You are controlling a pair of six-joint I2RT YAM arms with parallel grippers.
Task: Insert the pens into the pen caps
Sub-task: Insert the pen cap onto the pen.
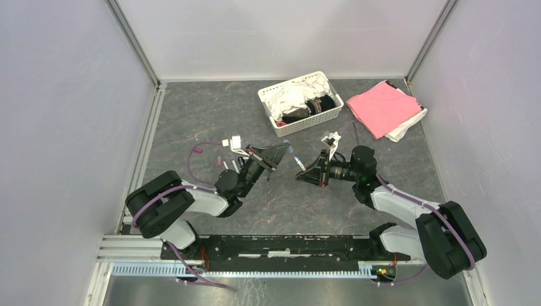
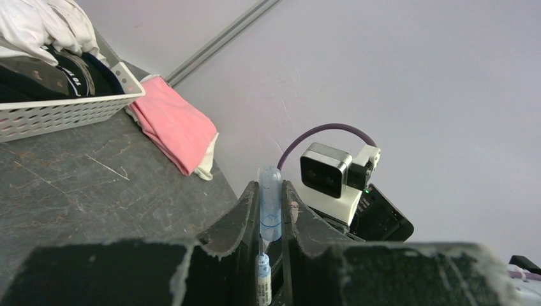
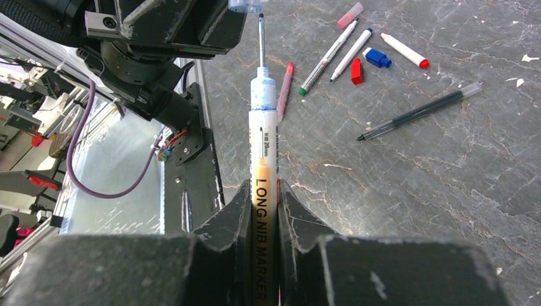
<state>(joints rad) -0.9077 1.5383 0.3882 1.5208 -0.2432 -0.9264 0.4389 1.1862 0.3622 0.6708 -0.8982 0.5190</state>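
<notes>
Pointing nib-first, the pen clamped in the right pincer is aimed at the cap gripped by the left pincer.

Six pens are showing: one long-nib marker, held, and five lying on the bench, namely a red-tipped pen, a green-ended pen, a blue-ended pen, a white pen with a red end and a dark pen. Four caps are showing: a red cap, a blue cap, a pinkish cap and a clear bluish cap. One white basket and two folded cloths, a pink cloth and a white cloth, are lying beyond. Two claws are working: the left claw and the right claw.
</notes>
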